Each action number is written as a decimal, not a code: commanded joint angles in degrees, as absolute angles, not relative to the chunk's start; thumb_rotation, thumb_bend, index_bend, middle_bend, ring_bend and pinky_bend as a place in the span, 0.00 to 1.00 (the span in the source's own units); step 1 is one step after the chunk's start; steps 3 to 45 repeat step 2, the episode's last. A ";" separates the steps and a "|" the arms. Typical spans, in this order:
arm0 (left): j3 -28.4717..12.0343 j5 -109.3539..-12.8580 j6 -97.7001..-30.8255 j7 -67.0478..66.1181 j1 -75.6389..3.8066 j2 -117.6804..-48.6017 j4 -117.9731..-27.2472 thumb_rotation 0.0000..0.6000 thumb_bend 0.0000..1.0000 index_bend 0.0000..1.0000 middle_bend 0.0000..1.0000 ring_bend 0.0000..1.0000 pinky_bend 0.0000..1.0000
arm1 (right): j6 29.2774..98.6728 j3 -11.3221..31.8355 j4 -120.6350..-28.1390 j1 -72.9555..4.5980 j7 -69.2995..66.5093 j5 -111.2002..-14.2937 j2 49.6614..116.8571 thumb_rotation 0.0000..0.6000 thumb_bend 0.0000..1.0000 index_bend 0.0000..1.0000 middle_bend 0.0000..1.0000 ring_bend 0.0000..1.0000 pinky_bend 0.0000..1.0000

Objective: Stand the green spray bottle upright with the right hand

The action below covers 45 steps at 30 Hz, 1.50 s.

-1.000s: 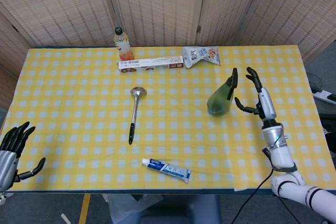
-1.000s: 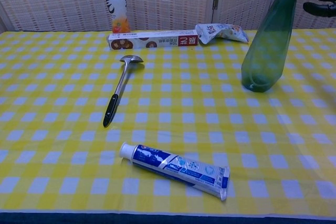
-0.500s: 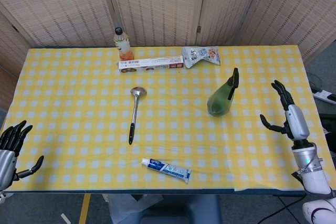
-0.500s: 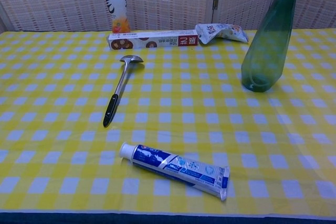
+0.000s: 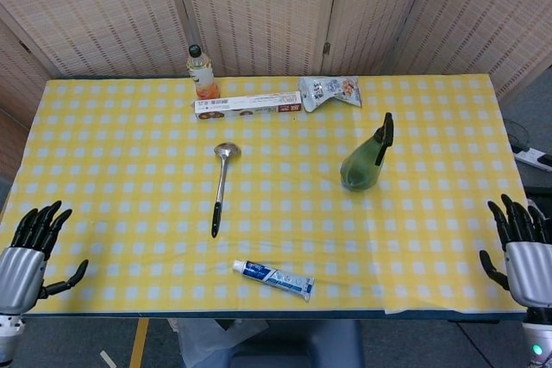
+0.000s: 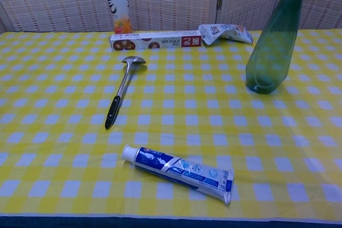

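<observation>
Since the earlier frames the right hand [image 5: 526, 256] has drawn well away from the green spray bottle [image 5: 365, 161], from just beside its nozzle to the table's near right corner, where it hangs at the edge with fingers spread and nothing in them. The left hand [image 5: 24, 252] sits at the near left corner, likewise released and holding nothing, and has shifted only slightly.

The bottle stands upright on its base in the right half of the table [image 5: 121, 239], toward the far edge, apart from every other object. Judged from this, the standing step looks done and the retreat is the step in hand; what seems left is only to keep the arm clear so the bottle is not knocked.

The bottle is translucent dark green plastic, wide and rounded at the bottom, tapering to a black trigger head. A yellow-and-white checked cloth covers the table, lying slightly rumpled near the front edge. A metal ladle [image 5: 221, 185] with a black handle lies near the middle, a glossy blue-and-white toothpaste tube [image 5: 272, 278] near the front edge, and a long cardboard box [image 5: 248, 106], a crinkled snack packet [image 5: 329, 90] and a small drink bottle [image 5: 201, 71] along the far edge.
</observation>
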<state>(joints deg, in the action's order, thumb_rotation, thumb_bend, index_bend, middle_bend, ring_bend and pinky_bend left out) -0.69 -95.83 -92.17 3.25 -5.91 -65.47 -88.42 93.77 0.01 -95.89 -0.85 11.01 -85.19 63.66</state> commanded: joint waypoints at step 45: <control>-0.02 -96.24 -92.00 1.96 -5.59 -65.20 -89.29 0.37 0.37 0.00 0.00 0.06 0.00 | 96.13 -1.80 -98.90 2.20 12.22 -87.05 62.72 1.00 0.40 0.00 0.00 0.02 0.00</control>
